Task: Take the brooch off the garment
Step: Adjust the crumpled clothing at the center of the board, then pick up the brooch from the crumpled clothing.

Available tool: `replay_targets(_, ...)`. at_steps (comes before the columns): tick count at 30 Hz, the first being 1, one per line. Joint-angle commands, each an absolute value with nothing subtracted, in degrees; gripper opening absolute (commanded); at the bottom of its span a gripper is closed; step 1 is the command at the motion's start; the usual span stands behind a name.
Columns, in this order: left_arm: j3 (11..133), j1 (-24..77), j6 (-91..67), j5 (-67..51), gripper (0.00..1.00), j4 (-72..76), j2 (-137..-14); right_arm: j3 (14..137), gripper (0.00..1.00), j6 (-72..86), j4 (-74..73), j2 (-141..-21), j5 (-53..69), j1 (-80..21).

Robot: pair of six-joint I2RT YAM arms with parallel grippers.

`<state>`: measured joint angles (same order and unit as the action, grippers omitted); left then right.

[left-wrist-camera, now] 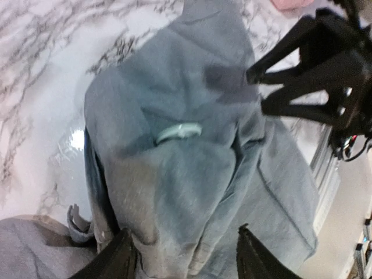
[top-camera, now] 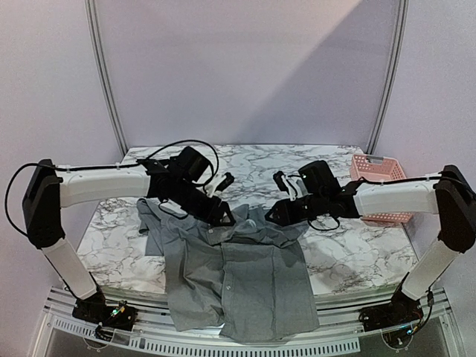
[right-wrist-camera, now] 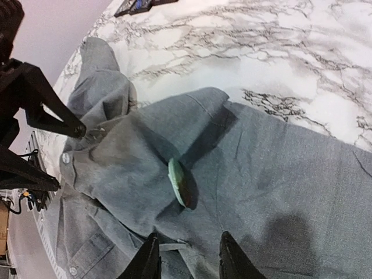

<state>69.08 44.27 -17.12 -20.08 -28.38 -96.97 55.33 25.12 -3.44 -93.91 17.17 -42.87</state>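
A grey collared garment (top-camera: 245, 275) lay on the marble surface (top-camera: 349, 253), hem over the near edge. A pale green oval brooch (right-wrist-camera: 179, 183) sat pinned near its collar. Left pincer (left-wrist-camera: 183, 235) and right pincer (right-wrist-camera: 189, 237) hovered there, both released, empty.

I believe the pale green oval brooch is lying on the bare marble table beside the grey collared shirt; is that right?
Not quite: the pale green oval brooch is lying on the grey collared shirt itself, near its collar, not on the marble table. The right wrist view shows it.
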Motion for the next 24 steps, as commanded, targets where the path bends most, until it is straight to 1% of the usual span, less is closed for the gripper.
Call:
replay_targets(1, 77.2, 43.0, -13.5, -20.6, 0.63, -32.1, -96.0, 57.3, 0.35, 22.4, -1.9, -91.9, 18.8, -43.3)
replay_targets(3, 79.9, 41.9, -12.3, -21.5, 0.65, -32.7, -97.2, 58.7, 0.36, 21.5, -2.1, -92.9, 18.8, -43.2)
replay_targets(9, 84.5, 40.0, -9.5, -23.3, 0.65, -33.6, -102.1, 62.7, 0.34, 19.9, -3.2, -98.4, 19.2, -43.7)
replay_targets(16, 81.3, 39.9, -8.6, -23.9, 0.65, -30.3, -104.6, 65.7, 0.36, 19.0, -5.2, -103.4, 18.4, -45.4)
replay_targets(19, 80.4, 39.6, -7.9, -23.7, 0.65, -29.9, -104.8, 65.7, 0.35, 19.3, -5.2, -104.2, 17.7, -45.4)
replay_targets(24, 79.5, 39.3, -7.8, -23.4, 0.65, -29.3, -105.1, 66.9, 0.30, 19.2, -6.3, -105.6, 18.3, -45.5)
